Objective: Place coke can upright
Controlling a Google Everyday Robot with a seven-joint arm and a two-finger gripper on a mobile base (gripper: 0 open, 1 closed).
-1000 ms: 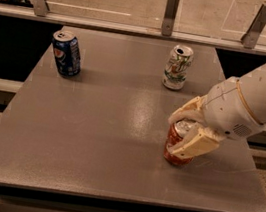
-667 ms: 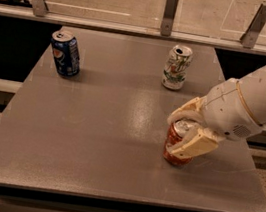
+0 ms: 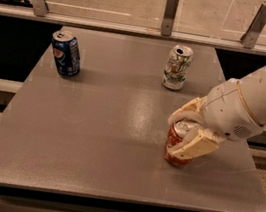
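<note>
The coke can is red-orange with a silver top and stands upright on the grey table, right of centre near the front. My gripper comes in from the right on a white arm. Its cream fingers sit on either side of the can and are opening around it, one behind and one in front. The can's base rests on the table.
A blue can stands at the back left. A white-and-green can stands at the back, behind the coke can. A glass barrier with metal posts runs along the table's far edge.
</note>
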